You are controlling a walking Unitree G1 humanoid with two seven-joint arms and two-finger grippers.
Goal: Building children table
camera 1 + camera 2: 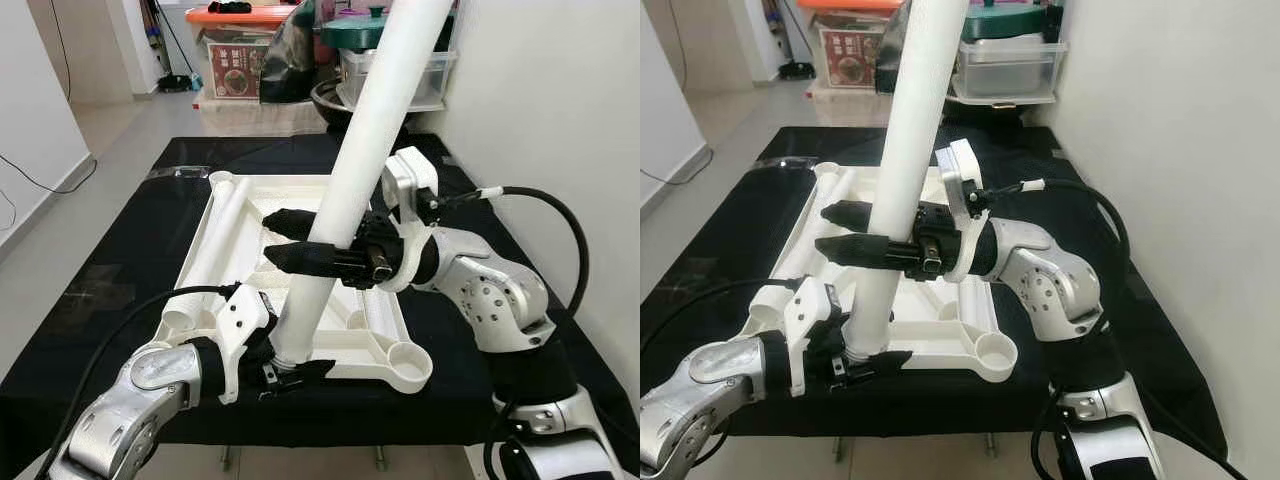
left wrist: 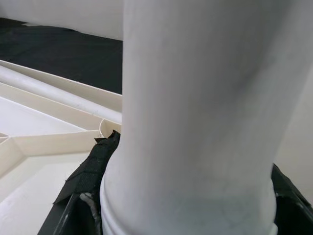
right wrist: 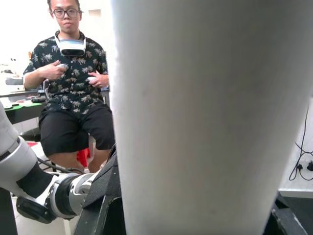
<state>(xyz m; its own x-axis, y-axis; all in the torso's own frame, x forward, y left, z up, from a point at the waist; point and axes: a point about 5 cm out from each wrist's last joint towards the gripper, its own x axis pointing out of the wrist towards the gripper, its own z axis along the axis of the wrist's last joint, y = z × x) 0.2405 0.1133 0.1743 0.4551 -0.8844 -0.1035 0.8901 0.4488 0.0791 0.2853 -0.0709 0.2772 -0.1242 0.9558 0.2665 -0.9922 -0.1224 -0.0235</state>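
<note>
Black-cloth table: both grippers' fingers clamp white leg.

Two silver jointed arms, screw heads on round housings. White plastic wrist brackets. Left gripper and right gripper: long black fingers. Black cables looping from each forearm; white band on right cable.

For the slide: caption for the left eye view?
Both grippers, left gripper low and right gripper mid-height, hold a white table leg upright over the upturned tabletop.

White walls, pale tiled floor, stacked storage boxes behind.
</note>
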